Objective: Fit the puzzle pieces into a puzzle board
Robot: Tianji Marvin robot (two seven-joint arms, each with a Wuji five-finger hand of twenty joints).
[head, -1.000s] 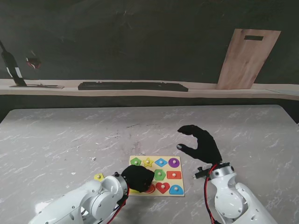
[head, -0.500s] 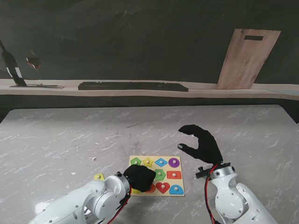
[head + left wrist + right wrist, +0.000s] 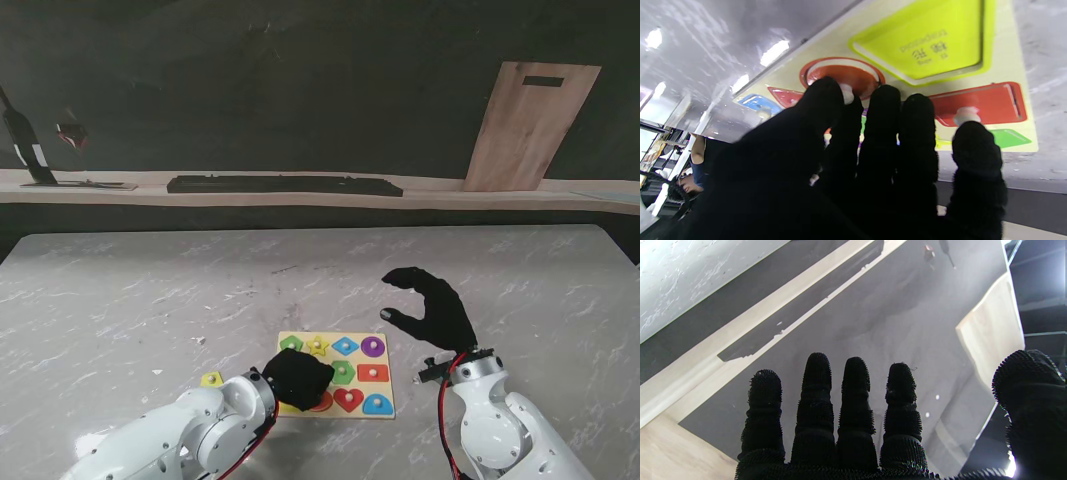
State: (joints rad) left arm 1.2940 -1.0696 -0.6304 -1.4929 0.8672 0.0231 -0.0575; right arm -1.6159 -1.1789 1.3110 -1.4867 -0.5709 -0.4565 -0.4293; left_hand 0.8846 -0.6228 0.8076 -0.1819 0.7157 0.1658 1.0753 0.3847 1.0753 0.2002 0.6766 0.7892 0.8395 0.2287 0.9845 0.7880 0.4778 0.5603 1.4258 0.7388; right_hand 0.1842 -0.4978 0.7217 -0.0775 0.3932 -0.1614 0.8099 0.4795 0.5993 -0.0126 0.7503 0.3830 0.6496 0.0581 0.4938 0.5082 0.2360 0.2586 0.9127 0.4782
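On the marble table, left of the board, one small yellow trapezoid piece (image 3: 211,379) lay loose. The black-gloved left hand (image 3: 297,380) covered the pale wooden puzzle board (image 3: 388,373), fingers bunched around a red oval piece's (image 3: 853,74) white knob, apparently pinching it. Several pieces showed. The right hand (image 3: 432,309) hovered splayed, empty, farther away.

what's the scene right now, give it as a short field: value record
board: puzzle board on the marble table, near me
empty slot: yellow trapezoid slot
loose piece: yellow piece on the table, left of the board
left hand: fingertips at the knob of the red oval piece
right hand: open, holds nothing, right of the board
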